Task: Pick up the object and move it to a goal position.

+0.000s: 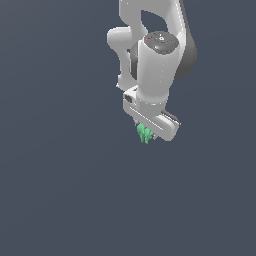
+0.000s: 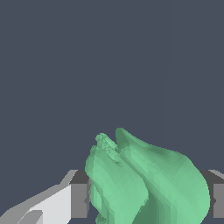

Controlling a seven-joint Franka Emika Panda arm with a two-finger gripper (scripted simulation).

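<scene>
The object [image 1: 145, 133] is a small bright green lumpy figure with short prongs. It sits just under the white hand of my arm in the exterior view. In the wrist view the object [image 2: 144, 179] fills the space between my two fingers, one finger [image 2: 78, 200] on one side and the other finger [image 2: 218, 199] on the opposite side, both touching it. My gripper [image 1: 149, 134] is shut on the object. The fingertips are mostly hidden behind the object in the exterior view.
A plain dark grey-blue surface [image 1: 60, 190] lies all around. The white arm [image 1: 155, 55] rises toward the top of the exterior view. No other objects show.
</scene>
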